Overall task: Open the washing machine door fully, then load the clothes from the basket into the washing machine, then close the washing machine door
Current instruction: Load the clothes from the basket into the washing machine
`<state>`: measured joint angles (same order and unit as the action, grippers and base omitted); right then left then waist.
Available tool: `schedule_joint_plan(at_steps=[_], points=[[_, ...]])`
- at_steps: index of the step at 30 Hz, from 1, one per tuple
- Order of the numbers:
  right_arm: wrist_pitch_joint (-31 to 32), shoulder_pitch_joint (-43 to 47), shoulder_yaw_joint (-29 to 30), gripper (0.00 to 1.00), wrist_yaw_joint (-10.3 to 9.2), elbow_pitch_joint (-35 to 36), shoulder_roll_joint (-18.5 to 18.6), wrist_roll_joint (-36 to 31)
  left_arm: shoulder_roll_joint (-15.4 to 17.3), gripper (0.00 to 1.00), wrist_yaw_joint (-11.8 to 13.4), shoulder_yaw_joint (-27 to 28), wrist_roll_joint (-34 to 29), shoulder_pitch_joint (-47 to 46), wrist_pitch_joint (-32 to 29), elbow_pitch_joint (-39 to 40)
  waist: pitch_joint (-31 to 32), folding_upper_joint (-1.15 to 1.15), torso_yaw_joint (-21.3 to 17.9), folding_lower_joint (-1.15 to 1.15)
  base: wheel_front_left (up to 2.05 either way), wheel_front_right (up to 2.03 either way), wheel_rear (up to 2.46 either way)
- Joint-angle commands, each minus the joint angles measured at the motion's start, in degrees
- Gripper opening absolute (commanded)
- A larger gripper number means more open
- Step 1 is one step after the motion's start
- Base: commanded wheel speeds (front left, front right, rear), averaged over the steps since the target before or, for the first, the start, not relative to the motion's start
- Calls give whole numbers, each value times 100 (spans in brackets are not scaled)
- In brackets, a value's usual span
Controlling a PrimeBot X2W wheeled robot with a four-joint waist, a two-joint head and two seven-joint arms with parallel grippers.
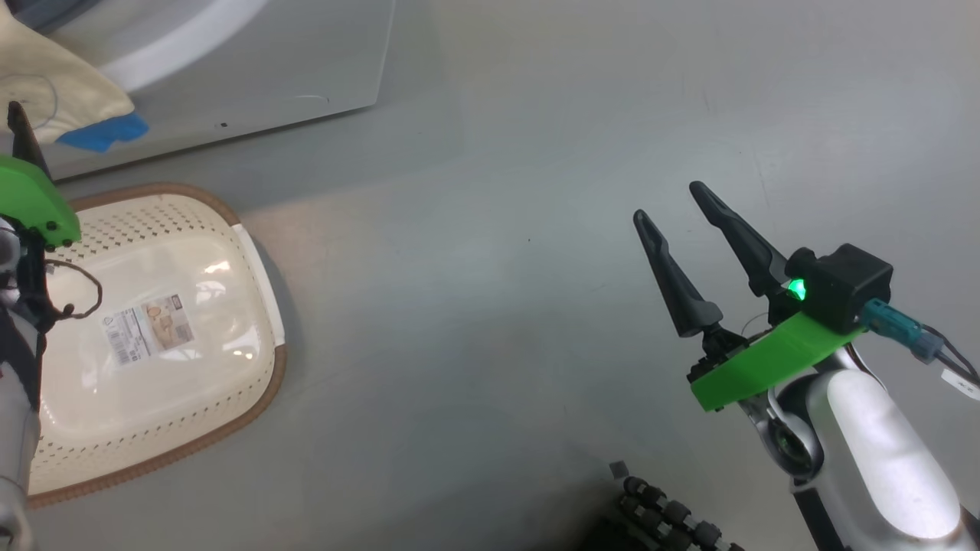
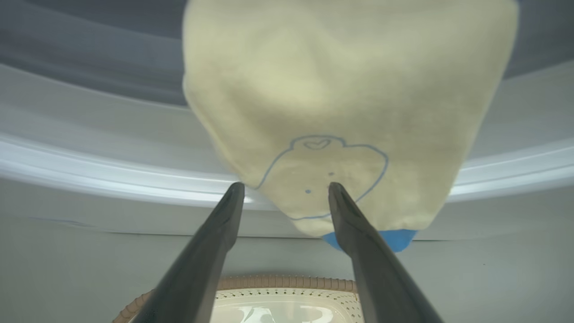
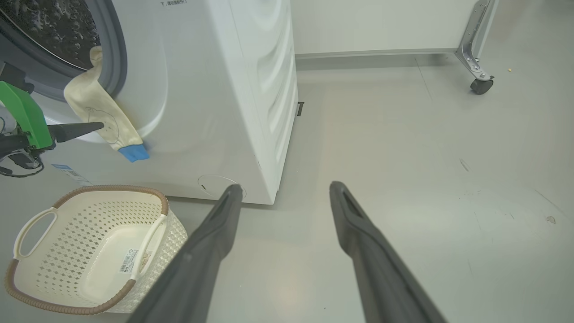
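Head view: right claw (image 1: 668, 200) seen spread wide, released, over floor (image 1: 490, 229). Basket (image 1: 153, 188) set on floor at left, sticker (image 1: 149, 329) seen inside. Cloth (image 1: 53, 92) hung on washer (image 1: 268, 69) above basket.

Left wrist view: left claw (image 2: 285, 186) spread wide, released; tips placed at cloth's low end, touch cannot be told. Basket rim seen below.

Right wrist view: cloth draped out of drum (image 3: 54, 27) over grey gasket (image 3: 114, 58), blue end hung down washer front. Basket stood on floor near washer.

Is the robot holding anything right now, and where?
Nothing is held. The left gripper and right gripper stand open; the cream garment hangs from the washing machine, ungripped.
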<state>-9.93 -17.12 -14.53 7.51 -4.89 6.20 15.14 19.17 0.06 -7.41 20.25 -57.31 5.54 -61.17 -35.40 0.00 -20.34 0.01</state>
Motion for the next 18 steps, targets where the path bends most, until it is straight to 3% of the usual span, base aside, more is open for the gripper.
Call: schedule_joint_plan(at_steps=[1,7,16,17,18], points=[[-65,-21,-37,100,-2,129,18,41,321,100,79,188,74,-138,40,-42,-1,0,0,-1,0,0,0],[-54,-26,3,100,-2,137,45,23,345,100,-52,136,97,-291,203,-297,3,0,25,-1,0,0,0],[-26,-21,-22,100,-2,154,82,17,371,100,-461,-41,99,-435,347,-516,34,0,38,-1,0,0,0],[-23,-16,-18,100,-2,152,86,15,367,98,-493,-71,93,-445,356,-542,44,0,43,-1,0,0,0],[-19,-10,-12,100,-2,148,89,14,349,89,-530,-91,108,-449,322,-587,57,0,49,-1,0,0,0]])
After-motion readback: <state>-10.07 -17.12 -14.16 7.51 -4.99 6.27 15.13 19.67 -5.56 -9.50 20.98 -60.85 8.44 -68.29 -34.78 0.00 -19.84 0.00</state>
